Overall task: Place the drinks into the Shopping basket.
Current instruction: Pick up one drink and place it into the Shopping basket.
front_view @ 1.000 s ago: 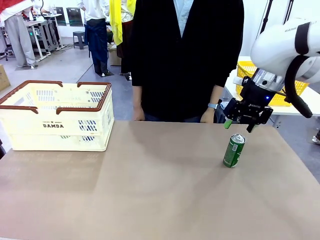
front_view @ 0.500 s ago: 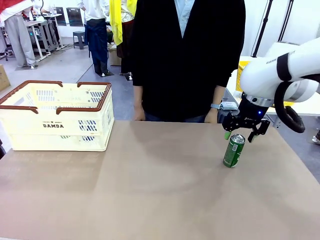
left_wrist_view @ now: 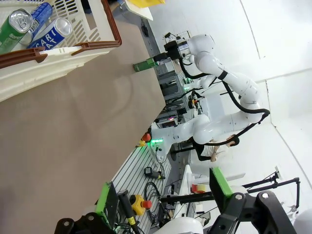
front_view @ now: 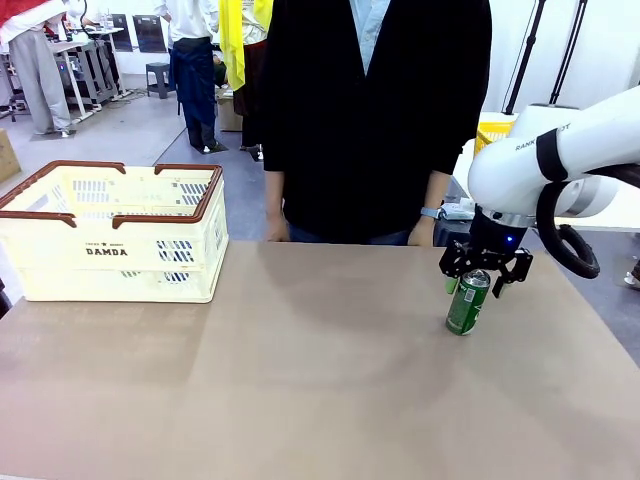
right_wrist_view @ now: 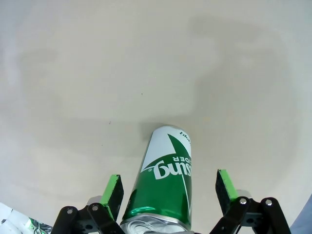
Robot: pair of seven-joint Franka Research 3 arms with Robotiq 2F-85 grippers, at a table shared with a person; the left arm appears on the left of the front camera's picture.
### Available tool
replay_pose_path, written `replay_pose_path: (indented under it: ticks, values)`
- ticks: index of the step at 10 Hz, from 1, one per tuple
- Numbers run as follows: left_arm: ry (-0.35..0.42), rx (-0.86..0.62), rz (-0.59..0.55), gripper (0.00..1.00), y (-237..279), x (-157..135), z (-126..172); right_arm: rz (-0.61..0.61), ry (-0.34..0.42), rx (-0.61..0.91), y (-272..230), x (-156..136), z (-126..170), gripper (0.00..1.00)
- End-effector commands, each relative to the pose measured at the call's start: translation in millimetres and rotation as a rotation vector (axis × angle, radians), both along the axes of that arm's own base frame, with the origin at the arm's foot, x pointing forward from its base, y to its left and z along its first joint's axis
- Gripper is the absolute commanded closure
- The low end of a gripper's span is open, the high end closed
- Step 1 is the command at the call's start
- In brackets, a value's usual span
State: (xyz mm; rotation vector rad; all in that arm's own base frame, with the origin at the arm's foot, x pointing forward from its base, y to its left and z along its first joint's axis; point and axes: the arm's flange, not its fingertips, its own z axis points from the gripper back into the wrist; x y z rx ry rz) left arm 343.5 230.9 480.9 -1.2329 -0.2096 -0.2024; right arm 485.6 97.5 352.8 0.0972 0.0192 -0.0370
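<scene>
Right claw [front_view: 484, 283] straddles one green can [front_view: 467, 301]; three cans [left_wrist_view: 36, 27] in basket [front_view: 120, 262].

A slim dark green drink can with a silver top [front_view: 467, 302] stands upright on the tan tabletop [front_view: 320, 380]. The right gripper [front_view: 484, 284] hangs over it, its fingers [front_view: 451, 286] spread to either side of the can's top. The cream-white slotted plastic basket with brown rim [front_view: 115, 230] sits well apart. A person in black [front_view: 375, 120] stands behind the tabletop.
</scene>
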Motion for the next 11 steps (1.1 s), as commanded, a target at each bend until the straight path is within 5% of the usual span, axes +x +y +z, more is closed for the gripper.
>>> replay_pose_path:
  ticks: [1,2,9,11]
  values:
    - [0.003,0.004,0.006,0.00,-2.4,-3.5,0.2,-0.020,-0.041,-0.038,5.8,3.2,0.4,0.59]
    - [0.003,0.004,0.006,0.00,-2.4,-3.5,0.2,-0.023,-0.033,-0.033,5.7,3.0,-0.4,1.00]
    - [0.003,0.004,0.006,0.00,-2.4,-3.5,0.2,-0.055,-0.006,-0.048,5.3,8.4,-1.4,1.00]
    - [0.003,0.004,0.006,0.00,-2.4,-3.5,0.2,-0.063,0.011,-0.036,12.3,3.0,29.3,1.00]
